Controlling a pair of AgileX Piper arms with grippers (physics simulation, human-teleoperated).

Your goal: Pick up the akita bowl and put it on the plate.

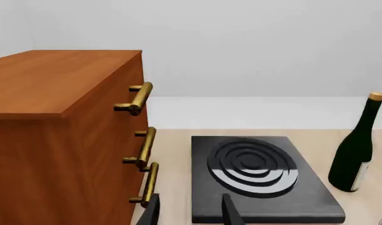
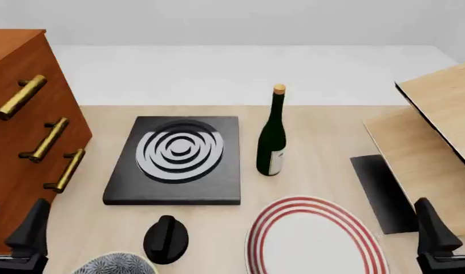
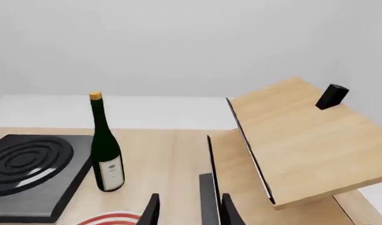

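The akita bowl (image 2: pixel 114 264), blue-and-white patterned, shows only its far edge at the front view's bottom, left of centre. The plate (image 2: pixel 316 240), white with red rings, lies at the near right of centre; a sliver of its red rim (image 3: pixel 112 218) appears in the right wrist view. My left gripper (image 2: pixel 10 225) hovers at the near left, left of the bowl and beside the cabinet, open and empty (image 1: pixel 189 198). My right gripper (image 2: pixel 453 222) hangs at the near right, just right of the plate, open with nothing between its fingers (image 3: pixel 191 198).
A wooden cabinet (image 2: pixel 27 131) with brass handles fills the left. A black slab with white rings (image 2: pixel 179 157) lies mid-table, a black knob (image 2: pixel 166 238) in front of it beside the bowl. A wine bottle (image 2: pixel 273 134) stands behind the plate. A tilted wooden rack (image 2: pixel 434 137) occupies the right.
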